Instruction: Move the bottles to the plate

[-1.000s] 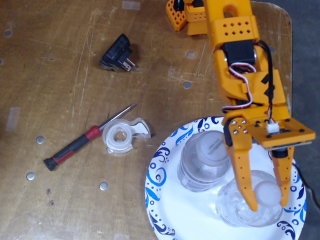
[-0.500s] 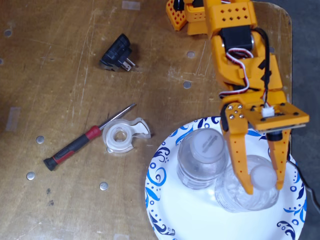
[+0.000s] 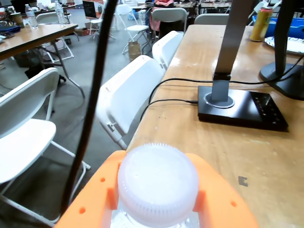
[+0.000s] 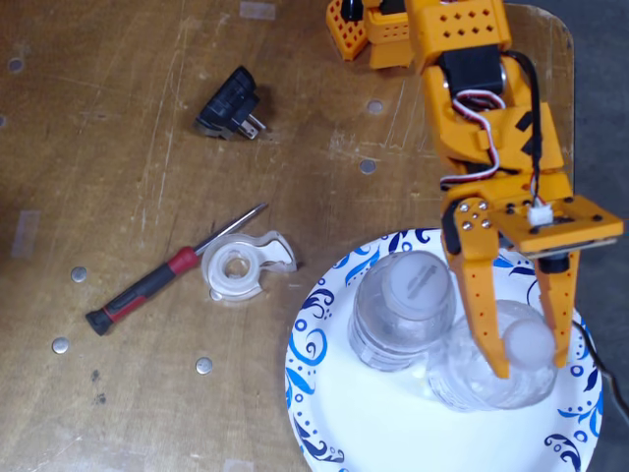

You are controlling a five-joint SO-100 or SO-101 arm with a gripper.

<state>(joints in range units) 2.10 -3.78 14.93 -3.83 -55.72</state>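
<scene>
The white plate (image 4: 313, 339) with blue swirls lies at the lower right of the fixed view. Two clear ribbed bottles stand on it, touching each other. The left bottle (image 4: 401, 313) is free and upright. The right bottle (image 4: 460, 382) sits between the fingers of my orange gripper (image 4: 532, 362), which is shut on its white cap (image 4: 532, 341). In the wrist view that cap (image 3: 158, 185) fills the bottom centre, with the orange fingers (image 3: 222, 202) pressed against both sides.
A red-handled screwdriver (image 4: 162, 279), a clear tape dispenser (image 4: 242, 266) and a black plug adapter (image 4: 230, 115) lie on the wooden table left of the plate. The table edge (image 4: 571, 108) runs down the right. The wrist view shows a lamp base (image 3: 240, 108) and folding chairs.
The gripper and the bottle it holds have shifted a little up the picture, towards the arm's base, staying on the plate. The other bottle has not moved.
</scene>
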